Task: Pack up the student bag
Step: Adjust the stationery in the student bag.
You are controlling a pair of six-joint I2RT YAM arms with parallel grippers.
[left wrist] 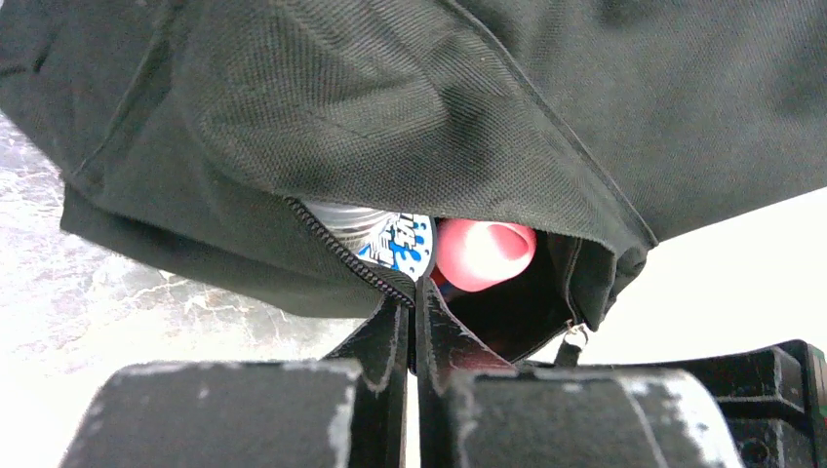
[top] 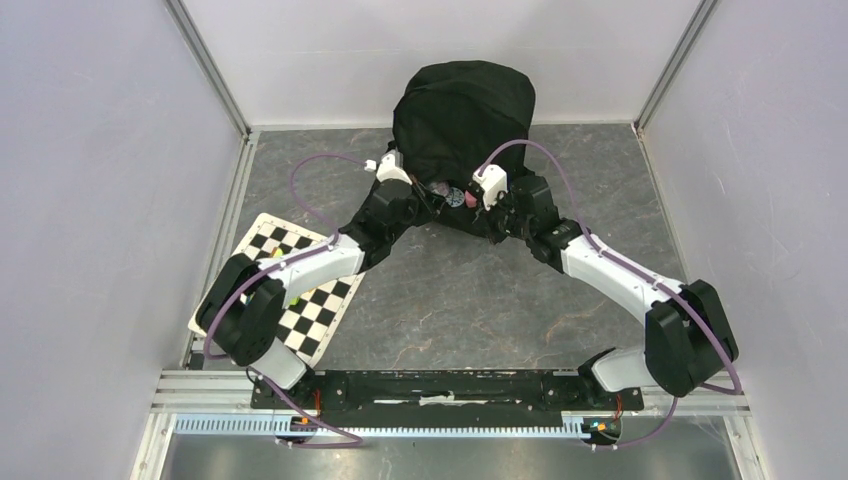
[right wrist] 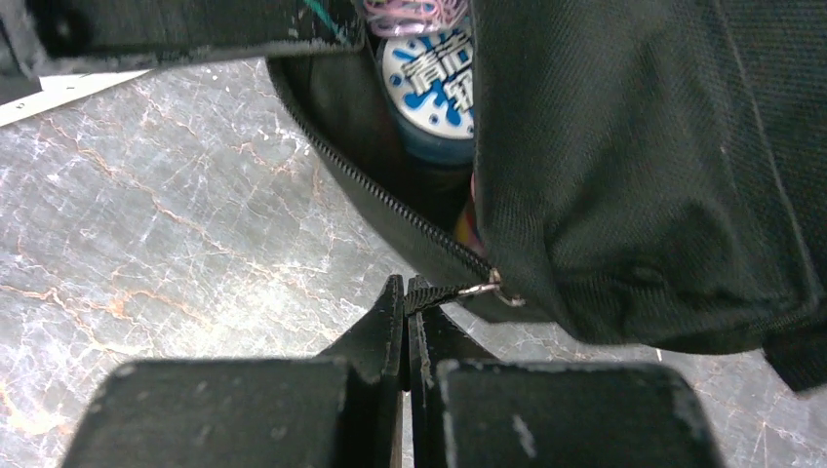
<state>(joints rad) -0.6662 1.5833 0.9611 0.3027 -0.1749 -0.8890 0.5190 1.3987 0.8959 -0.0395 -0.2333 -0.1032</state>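
The student bag (top: 462,110), a black fabric backpack, lies at the back of the table with its zippered mouth facing the arms. My left gripper (left wrist: 413,292) is shut on the bag's lower zipper edge (left wrist: 341,249) at the left of the opening. My right gripper (right wrist: 406,292) is shut on the black zipper pull tab (right wrist: 444,292), which hangs from a metal ring (right wrist: 492,286). Inside the opening I see a blue-and-white round item (left wrist: 400,239) and a pink object (left wrist: 483,253). From above, both grippers (top: 425,192) (top: 472,205) meet at the bag's mouth.
A black-and-white checkerboard (top: 300,300) lies at the left, partly under the left arm. White walls close in the grey marbled table (top: 450,300) on three sides. The zipper pull (left wrist: 575,336) in my right gripper is at the right end of the opening.
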